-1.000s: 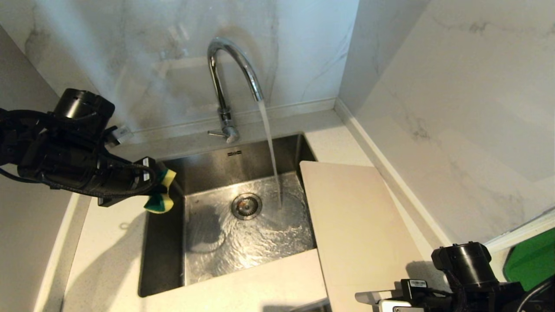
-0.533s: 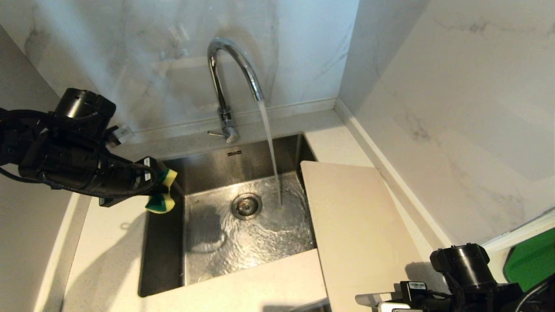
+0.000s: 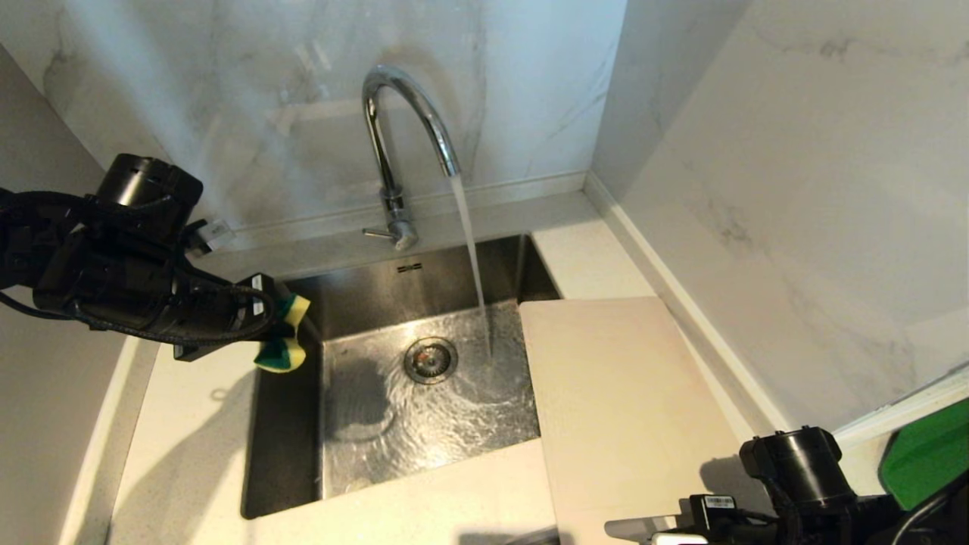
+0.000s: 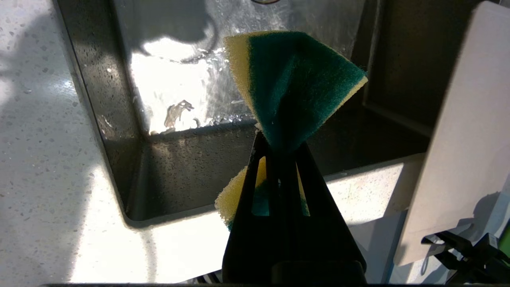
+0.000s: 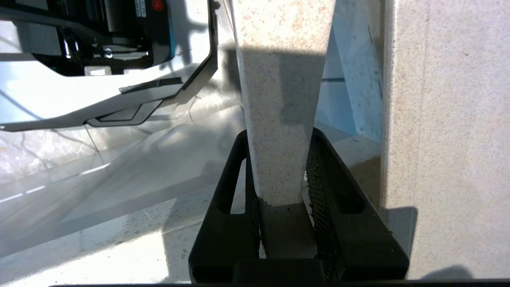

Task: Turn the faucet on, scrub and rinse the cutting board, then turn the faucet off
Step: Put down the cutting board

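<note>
The chrome faucet (image 3: 401, 113) is running; its stream (image 3: 473, 257) falls into the sink just left of the cutting board (image 3: 621, 393). The pale beige board lies on the counter right of the sink, its left edge overhanging the basin. At the near end, my right gripper (image 5: 279, 139) is shut on the board's narrow handle strip (image 5: 279, 99). My left gripper (image 4: 279, 139) hovers over the sink's left rim, shut on a folded green and yellow sponge (image 3: 284, 337).
The steel sink (image 3: 288, 424) has rippling water around its drain (image 3: 430, 359). Marble walls close in at the back and right. A green object (image 3: 927, 454) sits at the far right. White counter (image 3: 189, 424) surrounds the sink.
The cutting board has slid toward me and slightly left, further over the sink, with my right arm shifting the same way. The left arm and sponge have stayed put.
</note>
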